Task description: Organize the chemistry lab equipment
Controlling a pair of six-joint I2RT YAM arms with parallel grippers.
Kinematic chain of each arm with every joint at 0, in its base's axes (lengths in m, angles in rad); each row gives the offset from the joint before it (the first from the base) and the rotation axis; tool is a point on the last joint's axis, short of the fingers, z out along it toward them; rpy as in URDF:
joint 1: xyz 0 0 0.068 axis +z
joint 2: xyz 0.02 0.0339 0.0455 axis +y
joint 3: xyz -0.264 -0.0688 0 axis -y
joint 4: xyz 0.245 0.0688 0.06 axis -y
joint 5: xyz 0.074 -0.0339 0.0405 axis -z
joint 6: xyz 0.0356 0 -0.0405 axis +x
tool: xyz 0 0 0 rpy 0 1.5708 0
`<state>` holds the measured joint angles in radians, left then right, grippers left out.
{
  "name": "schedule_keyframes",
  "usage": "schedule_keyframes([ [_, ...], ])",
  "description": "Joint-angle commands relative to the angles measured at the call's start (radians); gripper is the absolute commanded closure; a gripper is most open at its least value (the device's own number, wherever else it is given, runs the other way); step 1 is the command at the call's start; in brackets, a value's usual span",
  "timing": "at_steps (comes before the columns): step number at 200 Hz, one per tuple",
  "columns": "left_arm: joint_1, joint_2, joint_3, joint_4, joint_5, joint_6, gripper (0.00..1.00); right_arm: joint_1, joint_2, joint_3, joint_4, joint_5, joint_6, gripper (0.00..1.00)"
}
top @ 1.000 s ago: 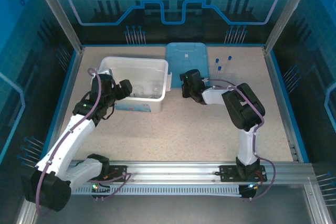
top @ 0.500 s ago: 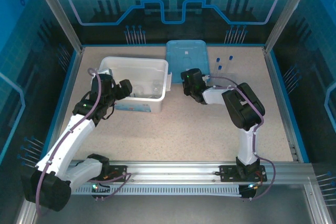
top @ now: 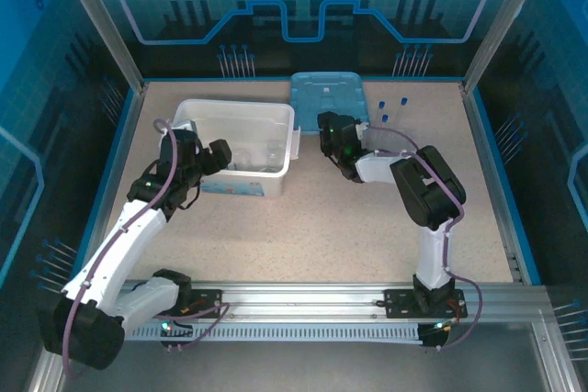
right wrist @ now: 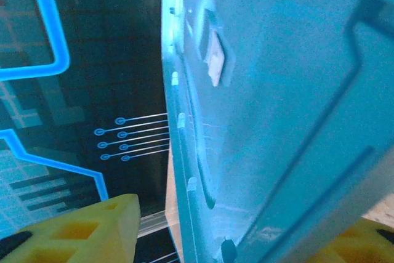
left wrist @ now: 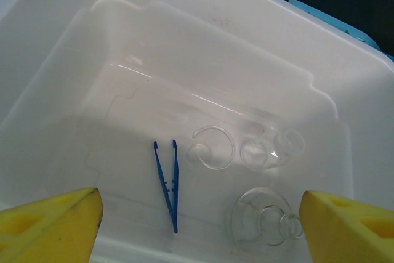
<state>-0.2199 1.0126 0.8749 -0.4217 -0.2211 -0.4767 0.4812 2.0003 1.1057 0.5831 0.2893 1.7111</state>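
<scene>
Inside the white tub lie dark-blue tweezers, a clear beaker and two clear flasks. My left gripper hangs open above the tub's near side, holding nothing. My right gripper is at the near-left edge of the light-blue lid. In the right wrist view it stands open astride that lid edge, with the left finger still apart from it. Three blue-capped tubes lie right of the lid.
The tub stands at the back left, the lid beside it at the back middle. Blue panel walls and metal posts close in the table. Bare tabletop spreads in front of the tub and lid.
My right gripper has risen, tipping up the lid's near edge, and its jaws have narrowed. The left arm and the things in the tub have not moved.
</scene>
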Motion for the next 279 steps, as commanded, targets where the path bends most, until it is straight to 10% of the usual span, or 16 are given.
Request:
schedule_keyframes([
  [1,-0.004,-0.015,0.039,-0.019,-0.009,-0.005,0.16,-0.010,-0.026,-0.001,0.065,0.051,-0.004,0.44],
  [100,-0.004,-0.046,0.030,-0.034,-0.025,0.001,0.15,-0.022,-0.005,0.028,0.016,0.034,0.030,0.75],
  [279,-0.004,-0.051,0.041,-0.032,-0.026,0.003,0.15,-0.026,-0.351,-0.047,-0.265,0.105,-0.183,0.92],
])
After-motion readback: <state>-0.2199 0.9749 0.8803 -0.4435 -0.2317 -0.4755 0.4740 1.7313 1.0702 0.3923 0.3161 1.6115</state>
